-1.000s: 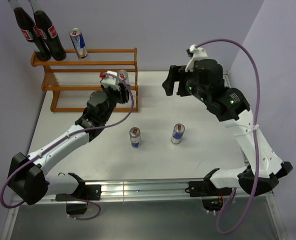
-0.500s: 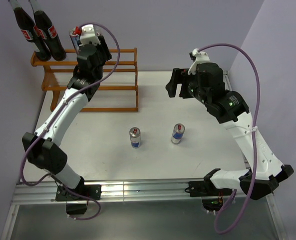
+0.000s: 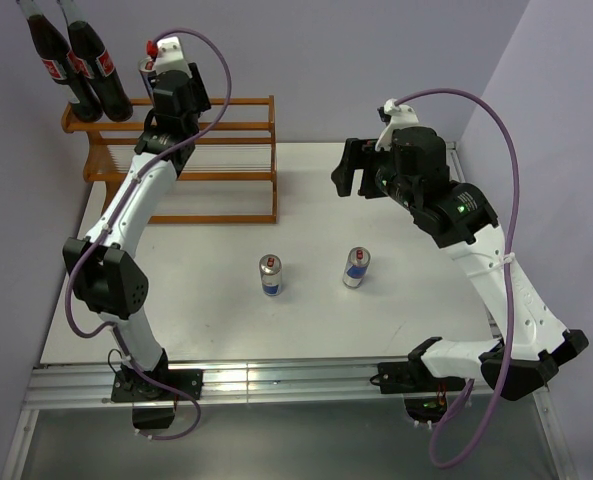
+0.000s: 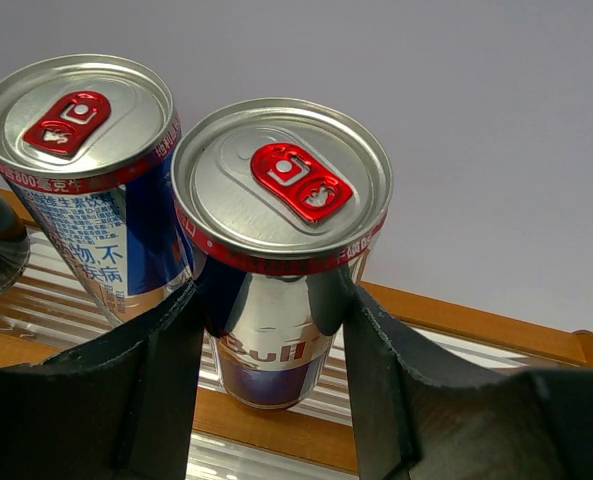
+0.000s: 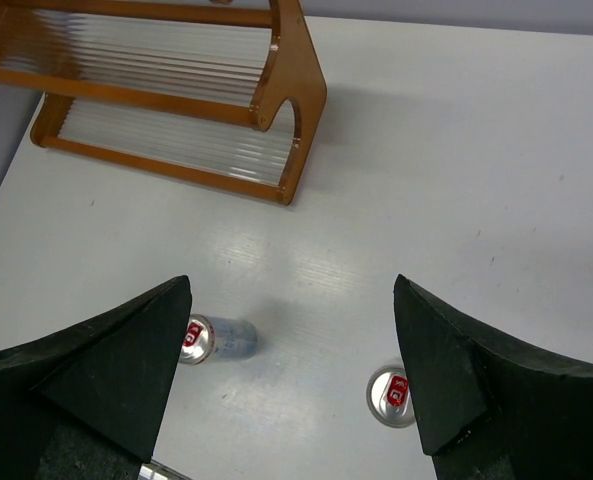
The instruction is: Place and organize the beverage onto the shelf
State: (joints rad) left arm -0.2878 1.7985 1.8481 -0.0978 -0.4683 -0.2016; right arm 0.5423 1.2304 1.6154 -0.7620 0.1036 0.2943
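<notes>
Grips a slim glossy metal can (image 4: 281, 190) in the left jaws, upper left, at the wooden shelf's (image 4: 456, 320) ribbed top tier; holds right jaws wide over smooth white tabletop (image 5: 456, 150).

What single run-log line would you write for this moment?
left pincer: shut on held can, beside shelved can at shelf top tier | right pincer: open, empty | loose cans: two on table | bottles: two on shelf

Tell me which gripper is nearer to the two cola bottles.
Left. The left gripper, holding a can, hangs just right of the cola bottles at the shelf's top tier; the right gripper is far to their right.
</notes>
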